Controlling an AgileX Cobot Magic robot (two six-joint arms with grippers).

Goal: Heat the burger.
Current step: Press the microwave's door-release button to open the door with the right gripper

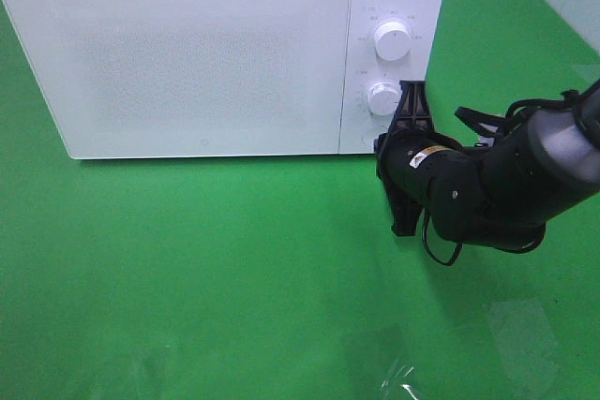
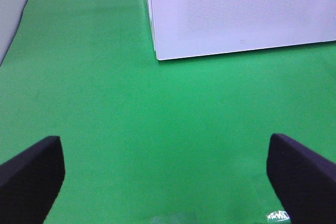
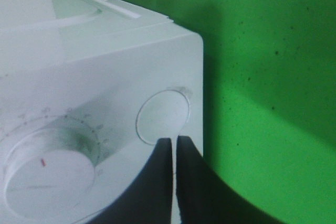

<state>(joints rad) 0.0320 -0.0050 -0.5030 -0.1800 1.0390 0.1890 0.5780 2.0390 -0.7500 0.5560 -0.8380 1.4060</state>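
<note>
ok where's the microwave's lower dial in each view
exterior high: lower dial directly under the upper dial
left wrist: not in it
right wrist: lower dial next to the round button
shared landmark: the white microwave, in all three

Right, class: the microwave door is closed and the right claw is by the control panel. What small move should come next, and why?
Probably push the shut right claw forward onto the round button; its tips sit at that button's edge, and the microwave door is closed, which the button may release.
</note>
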